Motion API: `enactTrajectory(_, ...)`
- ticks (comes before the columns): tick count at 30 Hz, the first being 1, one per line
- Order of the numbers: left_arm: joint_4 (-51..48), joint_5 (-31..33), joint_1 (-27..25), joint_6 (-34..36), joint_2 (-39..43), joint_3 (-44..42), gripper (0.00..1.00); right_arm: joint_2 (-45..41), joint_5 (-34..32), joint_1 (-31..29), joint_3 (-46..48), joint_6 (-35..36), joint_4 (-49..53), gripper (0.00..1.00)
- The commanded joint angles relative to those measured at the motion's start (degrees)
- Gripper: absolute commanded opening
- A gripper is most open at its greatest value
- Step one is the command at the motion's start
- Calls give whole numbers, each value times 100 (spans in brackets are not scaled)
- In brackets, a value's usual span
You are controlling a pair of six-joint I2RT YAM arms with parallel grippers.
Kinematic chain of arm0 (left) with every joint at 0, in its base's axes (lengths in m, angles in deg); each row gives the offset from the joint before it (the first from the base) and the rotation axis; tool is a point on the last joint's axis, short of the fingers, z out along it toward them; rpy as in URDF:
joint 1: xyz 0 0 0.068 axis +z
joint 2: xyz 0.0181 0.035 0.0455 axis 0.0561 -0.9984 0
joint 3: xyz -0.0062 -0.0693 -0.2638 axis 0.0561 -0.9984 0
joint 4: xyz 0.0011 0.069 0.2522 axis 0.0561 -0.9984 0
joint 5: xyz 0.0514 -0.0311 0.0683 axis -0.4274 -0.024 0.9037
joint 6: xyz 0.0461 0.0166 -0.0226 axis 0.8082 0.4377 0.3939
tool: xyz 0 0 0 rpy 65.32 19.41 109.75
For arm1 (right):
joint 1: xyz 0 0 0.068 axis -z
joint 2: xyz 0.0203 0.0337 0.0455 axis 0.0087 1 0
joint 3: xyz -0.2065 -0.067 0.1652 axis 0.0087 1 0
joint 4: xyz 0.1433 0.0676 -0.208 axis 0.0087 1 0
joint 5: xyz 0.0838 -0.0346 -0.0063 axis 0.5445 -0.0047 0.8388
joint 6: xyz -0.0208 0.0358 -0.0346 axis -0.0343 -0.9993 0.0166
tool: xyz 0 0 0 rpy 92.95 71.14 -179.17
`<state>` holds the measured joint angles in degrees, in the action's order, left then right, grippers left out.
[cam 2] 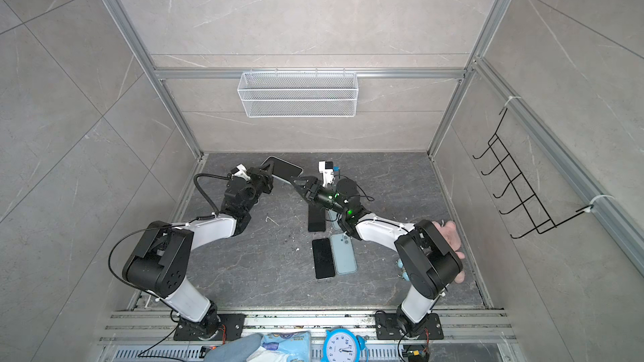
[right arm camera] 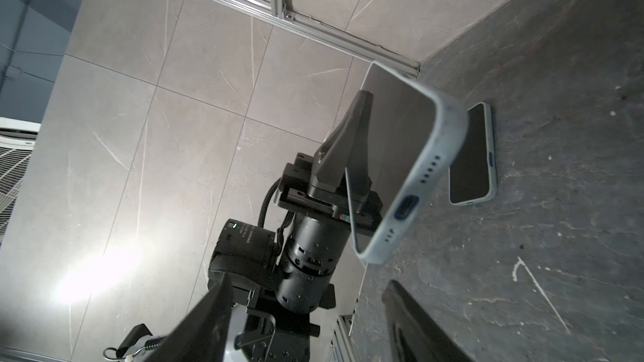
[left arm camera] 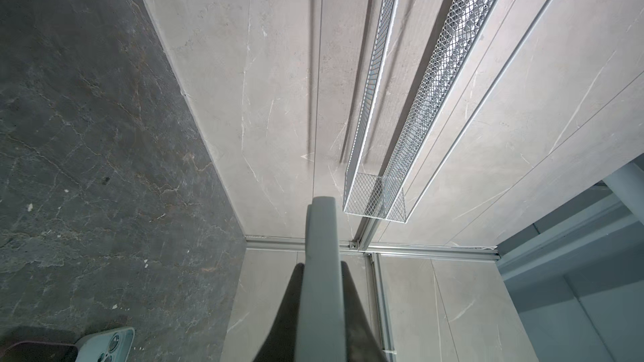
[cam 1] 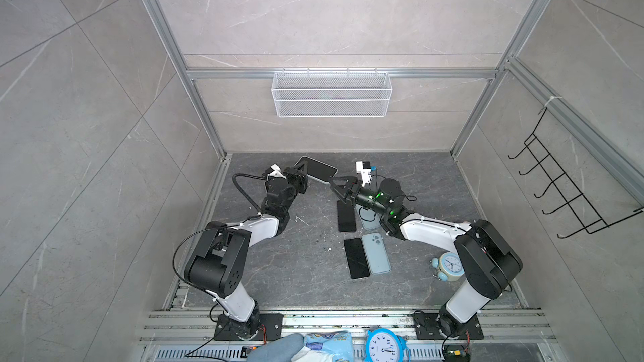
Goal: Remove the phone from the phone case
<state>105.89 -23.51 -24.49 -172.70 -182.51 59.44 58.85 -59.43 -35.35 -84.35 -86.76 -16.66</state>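
Top views: left claw point(cam 1: 306, 169) clamps cased phone point(cam 1: 320, 169), right claw point(cam 1: 335, 190) gapes, above dark stone tabletop point(cam 1: 435, 186).

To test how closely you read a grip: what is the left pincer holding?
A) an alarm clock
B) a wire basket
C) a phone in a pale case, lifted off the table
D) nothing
C: the left pincer is shut on the cased phone, held clear above the table.

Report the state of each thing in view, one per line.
Black-screened phone in light-blue case: lifted, clamped between left gripper fingers.
Right gripper: open, near its end.
Black flat phone: lying flat, screen up.
Light-blue phone back with camera bump: flat, facing up.
White wire-mesh basket: empty.
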Motion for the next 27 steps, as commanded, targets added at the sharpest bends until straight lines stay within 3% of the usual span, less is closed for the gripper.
enactTrajectory(1, 556, 113, -94, -132, 312, 17, 0, 217, 63, -13, 4, -186, -401, 62)
enactTrajectory(8, 649, 116, -197, -149, 311, -20, 0, 328, 23, -12, -48, -228, -469, 47)
enactTrajectory(20, 508, 45, -223, -190, 376, -26, 0, 378, -17, -18, 60, -237, -543, 10)
enactTrajectory(27, 591, -16, -221, -163, 465, -77, 0, 372, 1, 4, 67, -218, -609, 0)
